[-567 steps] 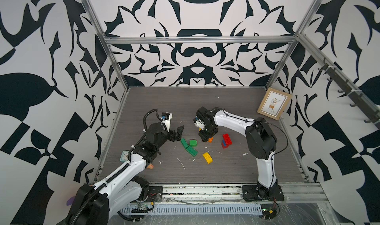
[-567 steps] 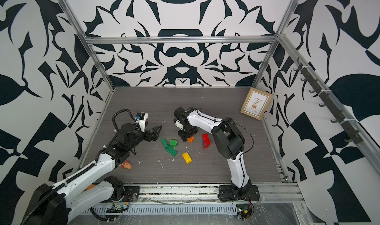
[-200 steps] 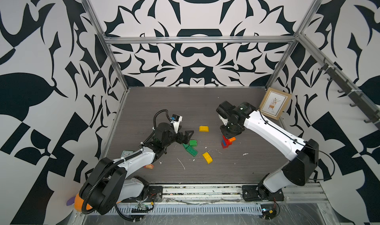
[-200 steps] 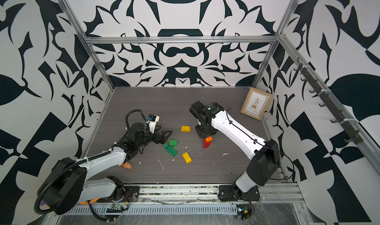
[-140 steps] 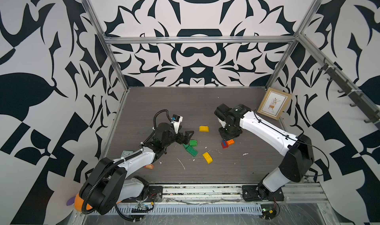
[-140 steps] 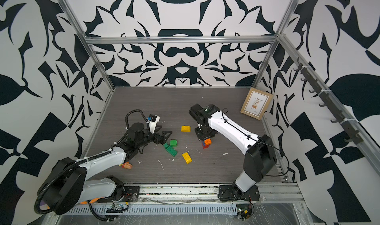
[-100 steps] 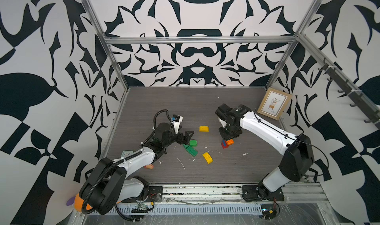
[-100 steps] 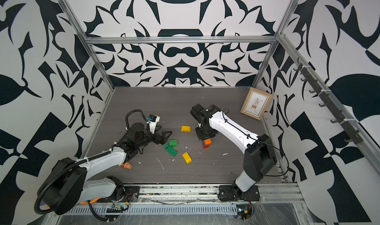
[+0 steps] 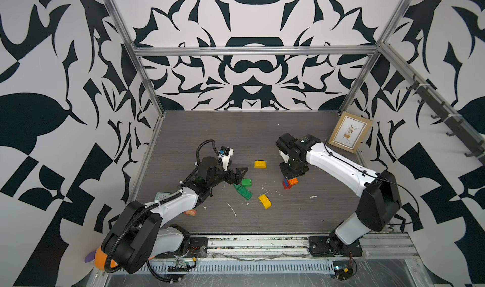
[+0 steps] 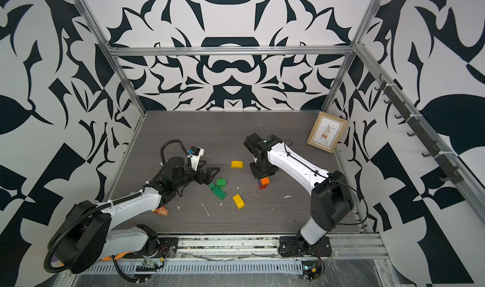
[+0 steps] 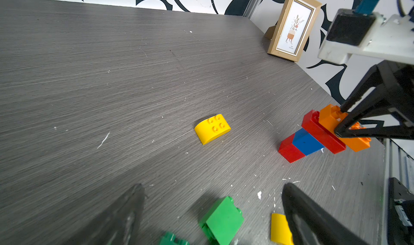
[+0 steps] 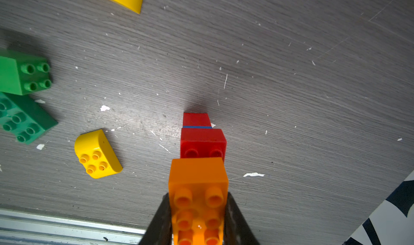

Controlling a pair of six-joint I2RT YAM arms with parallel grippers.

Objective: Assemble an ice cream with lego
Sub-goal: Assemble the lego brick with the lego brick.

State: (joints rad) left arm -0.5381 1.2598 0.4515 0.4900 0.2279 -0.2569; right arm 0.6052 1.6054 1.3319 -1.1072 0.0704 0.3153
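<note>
Right gripper (image 12: 198,212) pinches orange brick (image 12: 198,179), evidently to seat it on red-blue stack (image 12: 202,142); left gripper (image 9: 237,175) spread wide, ready beside green bricks (image 9: 246,182).

My left hand (image 9: 239,175) sits low over the worktop (image 9: 236,130), jaws spread, just beside two green bricks (image 9: 244,188); my right hand (image 9: 290,175) points down onto the orange brick (image 9: 293,181) atop a red-and-blue stack (image 9: 286,185); a domed yellow brick (image 9: 260,164) lies between the hands.

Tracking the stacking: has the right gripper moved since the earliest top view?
Yes. The right gripper, shut on the orange brick, has shifted toward the picture frame, from beside the green bricks to over the red-blue stack.
</note>
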